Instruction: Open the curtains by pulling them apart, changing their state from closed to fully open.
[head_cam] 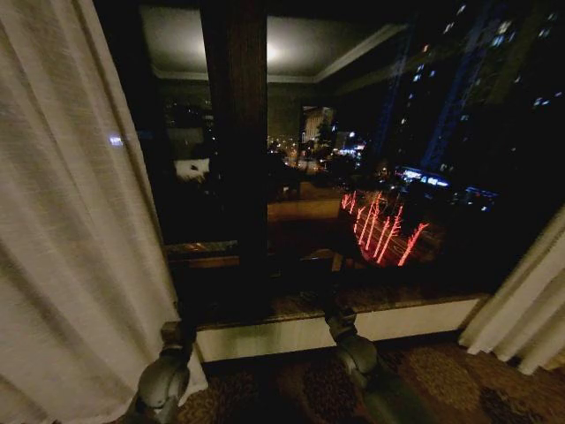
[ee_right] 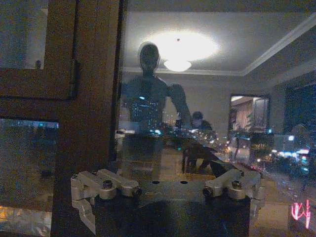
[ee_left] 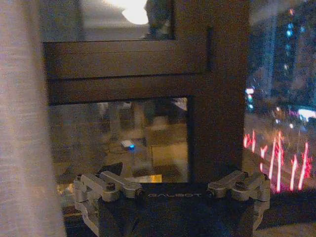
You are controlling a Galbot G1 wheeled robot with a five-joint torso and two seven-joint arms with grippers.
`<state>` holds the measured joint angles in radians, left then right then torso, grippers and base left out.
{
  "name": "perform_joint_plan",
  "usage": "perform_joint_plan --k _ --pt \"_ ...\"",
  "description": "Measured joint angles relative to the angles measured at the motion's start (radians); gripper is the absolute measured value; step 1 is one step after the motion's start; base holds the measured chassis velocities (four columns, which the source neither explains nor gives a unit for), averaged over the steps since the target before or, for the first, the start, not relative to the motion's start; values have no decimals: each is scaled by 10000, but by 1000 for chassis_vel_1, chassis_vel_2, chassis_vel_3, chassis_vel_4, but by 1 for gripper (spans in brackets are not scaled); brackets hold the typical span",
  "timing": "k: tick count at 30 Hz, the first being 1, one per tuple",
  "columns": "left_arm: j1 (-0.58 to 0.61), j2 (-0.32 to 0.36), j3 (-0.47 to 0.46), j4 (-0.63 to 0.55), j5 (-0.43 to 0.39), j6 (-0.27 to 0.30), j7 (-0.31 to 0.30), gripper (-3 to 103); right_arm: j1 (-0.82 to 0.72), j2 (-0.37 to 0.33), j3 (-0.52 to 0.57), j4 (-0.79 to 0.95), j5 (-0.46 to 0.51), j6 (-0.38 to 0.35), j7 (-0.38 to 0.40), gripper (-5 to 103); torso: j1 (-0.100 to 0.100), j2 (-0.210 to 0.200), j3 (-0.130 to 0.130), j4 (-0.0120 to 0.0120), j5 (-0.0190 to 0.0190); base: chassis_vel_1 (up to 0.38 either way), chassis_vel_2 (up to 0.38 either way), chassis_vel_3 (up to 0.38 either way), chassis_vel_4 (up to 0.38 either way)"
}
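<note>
Two sheer cream-white pleated curtains show in the head view: one panel (head_cam: 71, 230) hangs left of the left gripper (head_cam: 163, 380), the other (head_cam: 525, 309) well right of the right gripper (head_cam: 353, 349). Between them stands a dark wooden window frame (head_cam: 234, 159). The left wrist view reads "GALBOT"; both sets of jaws look spread, holding nothing.

Sheer cream-white curtains (head_cam: 71, 230) apart at either window edge
</note>
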<state>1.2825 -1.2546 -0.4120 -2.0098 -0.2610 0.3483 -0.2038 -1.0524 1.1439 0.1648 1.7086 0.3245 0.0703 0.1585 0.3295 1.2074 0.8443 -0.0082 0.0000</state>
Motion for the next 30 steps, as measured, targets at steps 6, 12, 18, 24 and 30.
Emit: perform_joint_plan --k 6,12,18,24,30 --pt "-21 49 60 -27 41 85 -43 100 0 0 0 0 0 0 0 100 -1 0 0 2 -3 0 0 0 0" --pt "-82 1273 -979 639 -111 -1082 680 100 0 -1 0 0 0 0 -1 100 0 0 0 0 -2 0 0 0 0" --pt "-123 2259 -1880 1219 -285 -2138 1323 100 0 0 -1 0 0 0 -2 100 0 0 0 4 -6 0 0 0 0" --pt "112 2181 -2046 1334 -305 -2691 1369 100 0 0 0 0 0 0 -1 100 0 0 0 -4 6 0 0 0 0" --pt "663 1826 -2316 1569 -308 -3719 1352 100 0 0 0 0 0 0 -1 100 -1 1 -1 2 3 0 0 0 0"
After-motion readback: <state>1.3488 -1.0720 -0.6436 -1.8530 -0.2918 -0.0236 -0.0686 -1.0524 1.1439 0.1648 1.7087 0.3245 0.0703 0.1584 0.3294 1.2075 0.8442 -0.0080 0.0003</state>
